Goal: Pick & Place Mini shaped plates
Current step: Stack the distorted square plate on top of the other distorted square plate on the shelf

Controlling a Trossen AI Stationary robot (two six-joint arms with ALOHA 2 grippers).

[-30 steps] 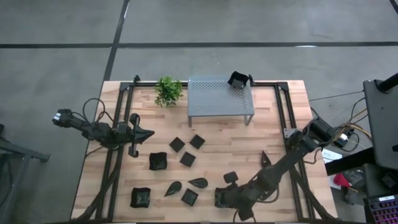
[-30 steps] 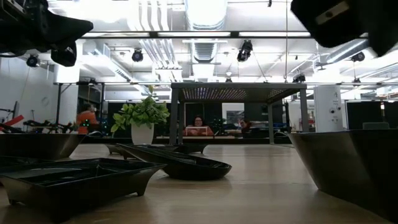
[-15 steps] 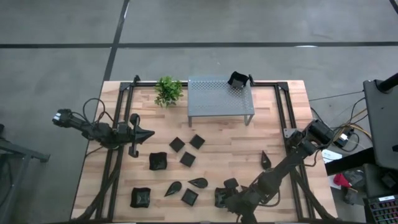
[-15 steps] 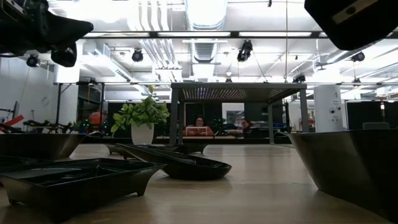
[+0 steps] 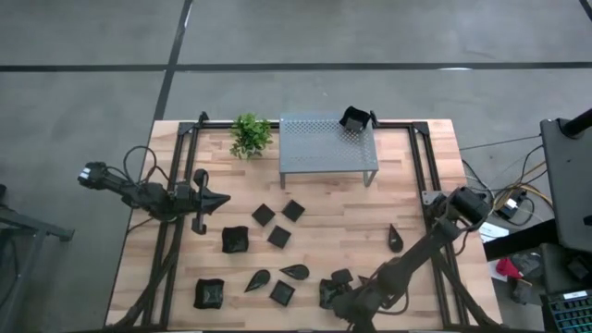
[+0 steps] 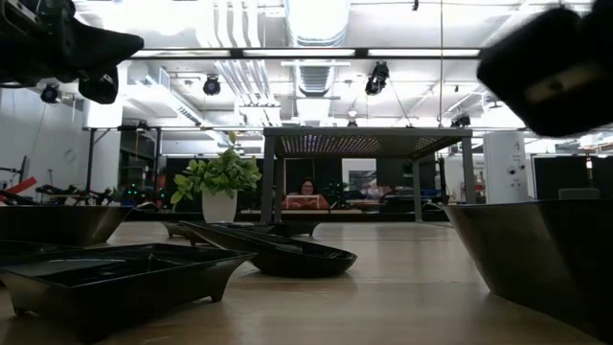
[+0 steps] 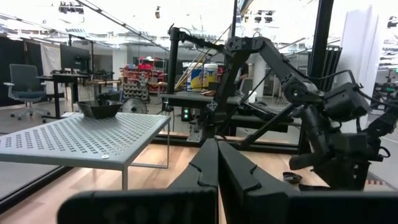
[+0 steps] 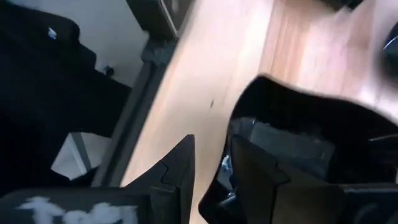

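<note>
Grey perforated metal shelf [image 5: 328, 148] at the table's [image 5: 421, 213] far edge, small green plant [image 5: 250, 135] just beside it

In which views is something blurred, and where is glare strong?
Low view: the dark arm part at upper right is smeared by motion, and the ceiling lights give strong glare. Right wrist view: the black plate and the tabletop are soft. High view: even light, no glare. Left wrist view: the grey shelf is sharp.

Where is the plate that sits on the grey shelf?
In the high view, the plate sits on the shelf's far right corner, at the table's far edge, right of the plant.
</note>
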